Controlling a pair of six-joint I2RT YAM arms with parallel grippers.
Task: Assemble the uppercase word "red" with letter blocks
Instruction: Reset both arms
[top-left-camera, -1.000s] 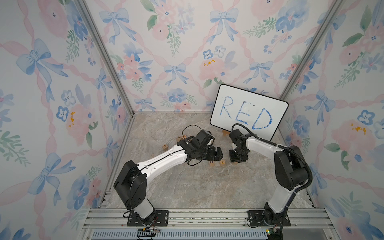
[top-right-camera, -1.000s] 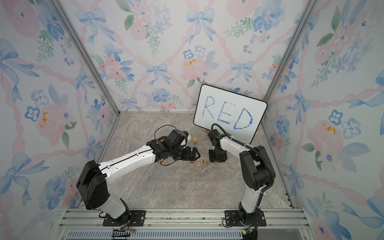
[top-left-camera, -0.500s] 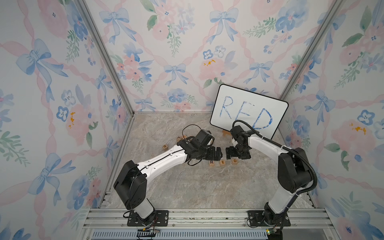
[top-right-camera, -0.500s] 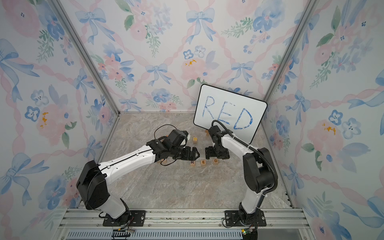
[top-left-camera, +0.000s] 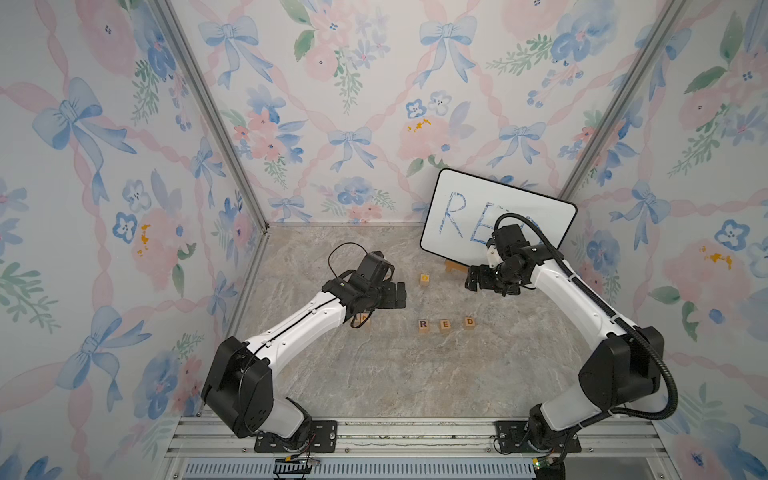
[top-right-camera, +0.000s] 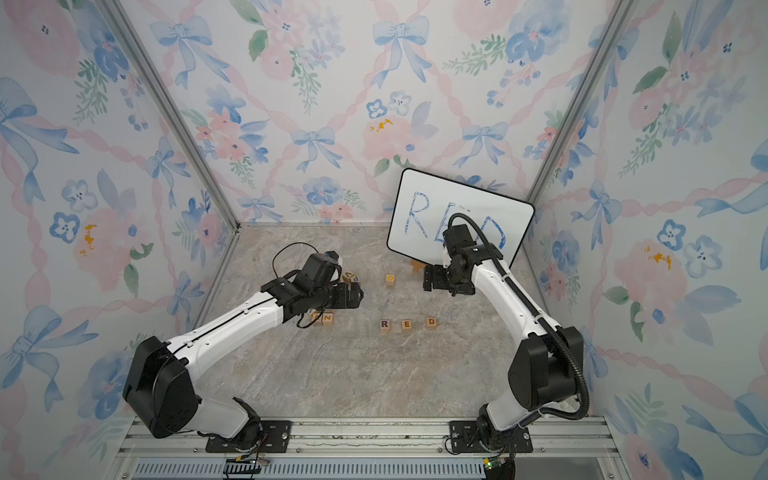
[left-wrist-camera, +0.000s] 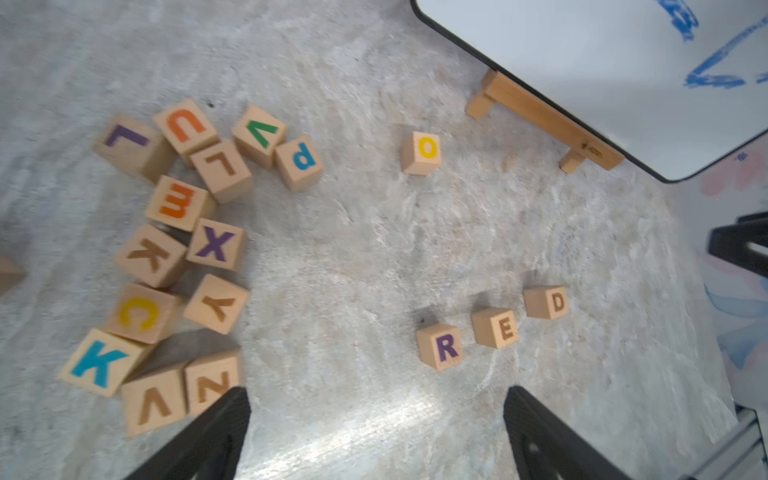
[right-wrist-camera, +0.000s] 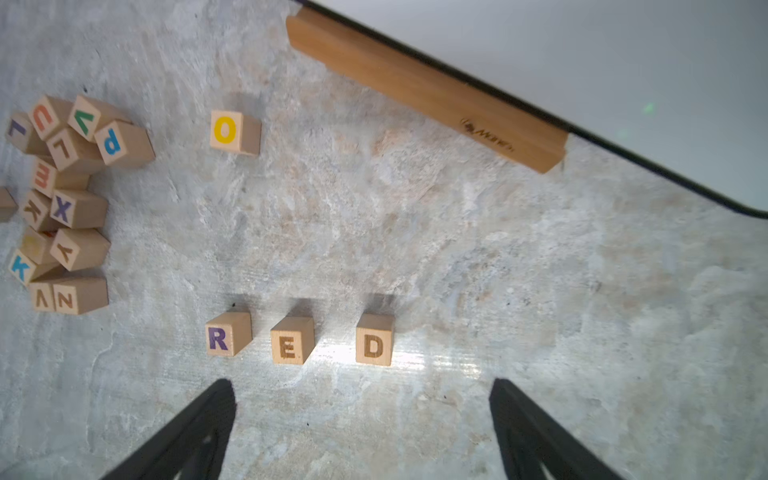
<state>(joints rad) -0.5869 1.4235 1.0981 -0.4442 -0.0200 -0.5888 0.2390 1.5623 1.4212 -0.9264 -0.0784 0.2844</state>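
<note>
R block (right-wrist-camera: 228, 338), E block (right-wrist-camera: 291, 345), D block (right-wrist-camera: 374, 345) stand in a row on the worktop (right-wrist-camera: 540, 291), small gaps between, open room all round. My right pincer (right-wrist-camera: 361, 388) hovers released near the whiteboard (top-left-camera: 498, 216); my left pincer (left-wrist-camera: 376, 392), released too, hangs over the loose pile (left-wrist-camera: 166, 249).

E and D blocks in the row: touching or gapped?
Apart. The right wrist view shows a strip of bare floor between the E block and the D block.

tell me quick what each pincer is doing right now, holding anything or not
Left pincer: open, holding nothing.
Right pincer: open, holding nothing.
</note>
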